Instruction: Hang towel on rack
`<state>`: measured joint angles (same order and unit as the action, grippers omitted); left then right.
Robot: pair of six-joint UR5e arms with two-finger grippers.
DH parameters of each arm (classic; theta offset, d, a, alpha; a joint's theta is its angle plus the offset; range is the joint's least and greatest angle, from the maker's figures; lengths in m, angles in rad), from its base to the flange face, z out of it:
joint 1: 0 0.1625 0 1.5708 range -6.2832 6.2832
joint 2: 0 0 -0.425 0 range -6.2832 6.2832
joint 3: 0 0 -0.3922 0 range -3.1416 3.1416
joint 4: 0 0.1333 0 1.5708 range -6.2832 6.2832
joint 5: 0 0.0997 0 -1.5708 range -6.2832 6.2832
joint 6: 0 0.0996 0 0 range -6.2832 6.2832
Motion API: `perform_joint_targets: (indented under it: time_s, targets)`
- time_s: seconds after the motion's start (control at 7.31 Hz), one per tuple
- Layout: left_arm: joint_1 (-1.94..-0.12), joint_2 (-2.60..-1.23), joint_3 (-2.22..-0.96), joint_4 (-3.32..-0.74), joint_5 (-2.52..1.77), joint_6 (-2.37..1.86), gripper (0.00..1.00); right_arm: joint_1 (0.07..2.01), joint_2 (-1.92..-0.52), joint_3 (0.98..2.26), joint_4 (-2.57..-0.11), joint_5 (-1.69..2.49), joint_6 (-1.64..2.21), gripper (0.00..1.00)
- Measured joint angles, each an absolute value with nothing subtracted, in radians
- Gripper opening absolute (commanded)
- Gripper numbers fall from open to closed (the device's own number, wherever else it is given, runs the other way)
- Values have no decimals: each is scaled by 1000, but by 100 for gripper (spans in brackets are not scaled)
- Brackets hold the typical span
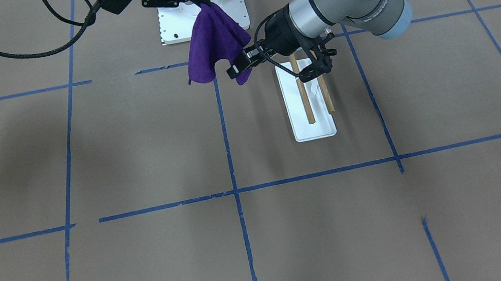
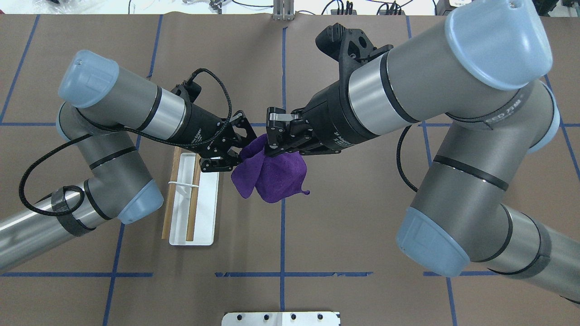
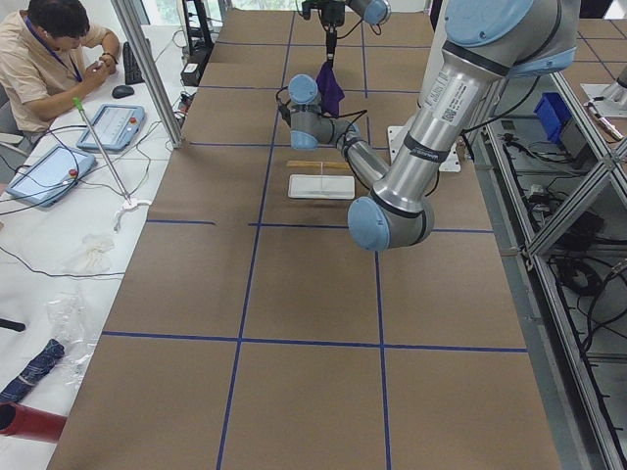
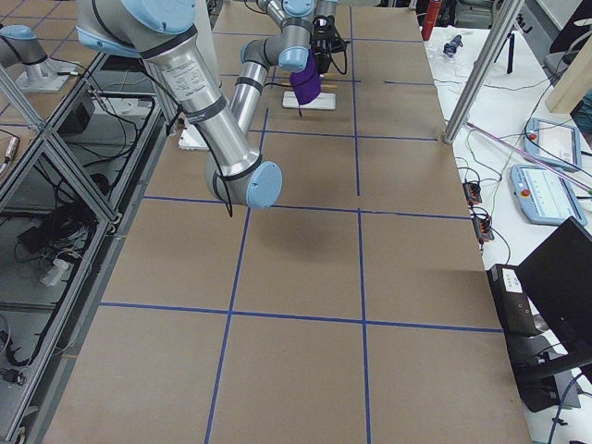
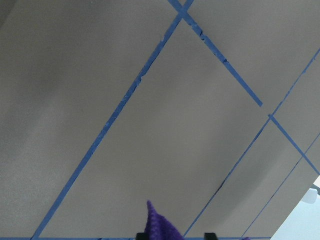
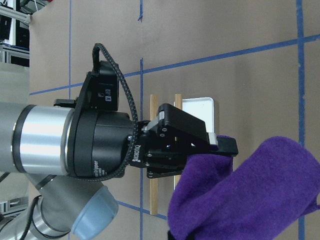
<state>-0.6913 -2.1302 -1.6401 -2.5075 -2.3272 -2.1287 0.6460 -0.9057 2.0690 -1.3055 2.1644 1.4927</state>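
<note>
The purple towel (image 2: 274, 174) hangs in the air from my right gripper (image 2: 271, 146), which is shut on its upper corner; it also shows in the front view (image 1: 213, 44). My left gripper (image 2: 235, 149) is open, with its fingers on either side of the towel's near edge. The left wrist view shows only a purple tip (image 5: 157, 226) between the fingertips. The rack (image 2: 195, 199), a white base with two wooden dowels, stands on the table below my left wrist. It is beside the towel and apart from it. It shows in the front view (image 1: 308, 104) and the right wrist view (image 6: 154, 197).
A large white metal pedestal (image 1: 219, 7) with bolt holes stands behind the towel near the robot's base. Blue tape lines (image 1: 231, 164) cross the brown table. An operator (image 3: 49, 59) sits at a side desk with tablets.
</note>
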Motion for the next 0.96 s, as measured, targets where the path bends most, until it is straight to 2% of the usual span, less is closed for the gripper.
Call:
perform_joint_targets:
  time_s: [0.14, 0.27, 0.68, 0.96]
  targets:
    - [-698, -2130, -1642, -2518, -2327, -2115, 0, 646, -910, 2073, -1305, 2165, 1493, 59]
    - [-711, -2130, -1645, -2531, -2327, -2104, 0, 646, -914, 2074, -1304, 2165, 1493, 100]
    - [-730, -2100, -1698, -2544, -2327, -2096, 0, 652, -988, 2107, -1300, 2133, 1484, 100]
    - [-740, -2029, -1772, -2547, -2332, -2081, 0, 674, -1073, 2129, -1295, 2129, 1478, 100]
